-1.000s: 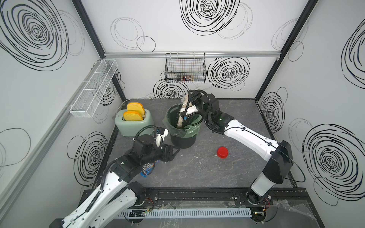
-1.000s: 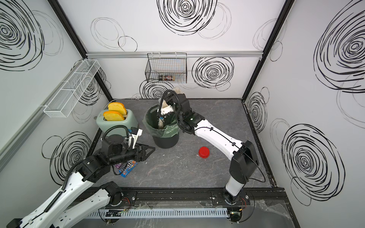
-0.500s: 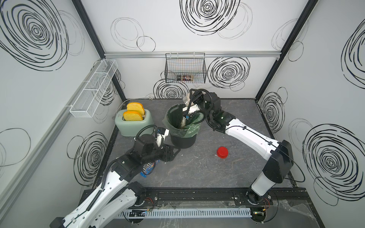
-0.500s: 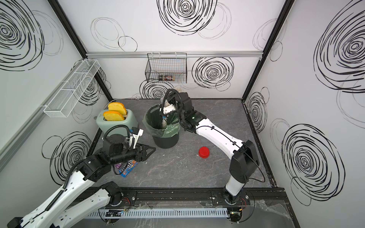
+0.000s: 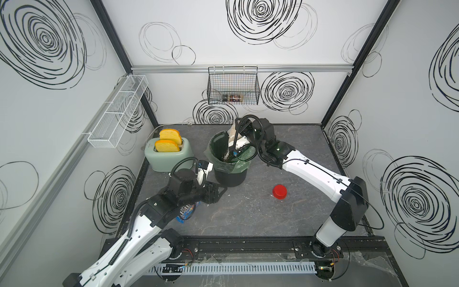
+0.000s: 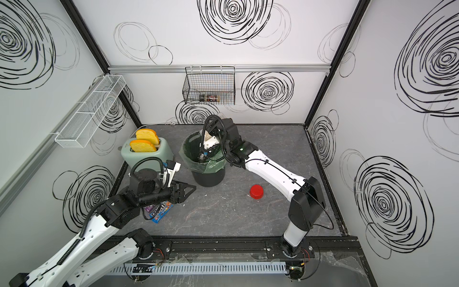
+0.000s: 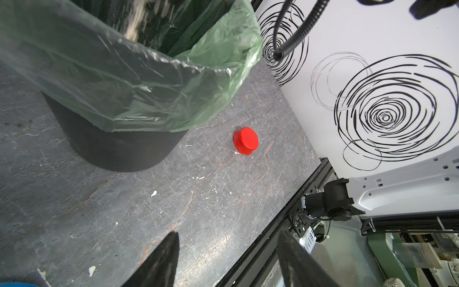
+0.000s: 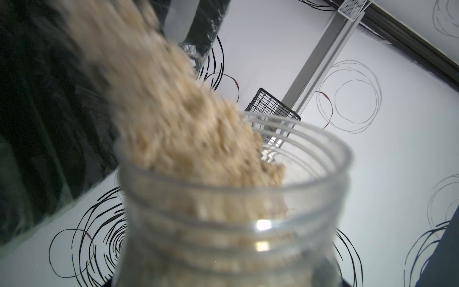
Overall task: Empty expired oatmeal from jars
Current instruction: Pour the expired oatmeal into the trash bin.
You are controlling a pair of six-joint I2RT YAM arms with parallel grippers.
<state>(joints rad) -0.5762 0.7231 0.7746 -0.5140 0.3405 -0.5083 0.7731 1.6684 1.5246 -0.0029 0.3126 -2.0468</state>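
Now R pincer (image 5: 241, 132) grips tilted jar (image 8: 236, 211), oatmeal (image 8: 173, 119) spilling into bin (image 5: 229, 175).

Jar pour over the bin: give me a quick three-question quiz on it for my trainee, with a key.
1. True or false: the lid lies on the table, off the jar.
2. The oatmeal is pouring into: A) the toaster, B) the bin, C) the basket.
3. Which gripper holds the jar, and does the other one hold anything?
Key: 1 true. 2 B. 3 The right gripper holds it; the left gripper is open and empty.
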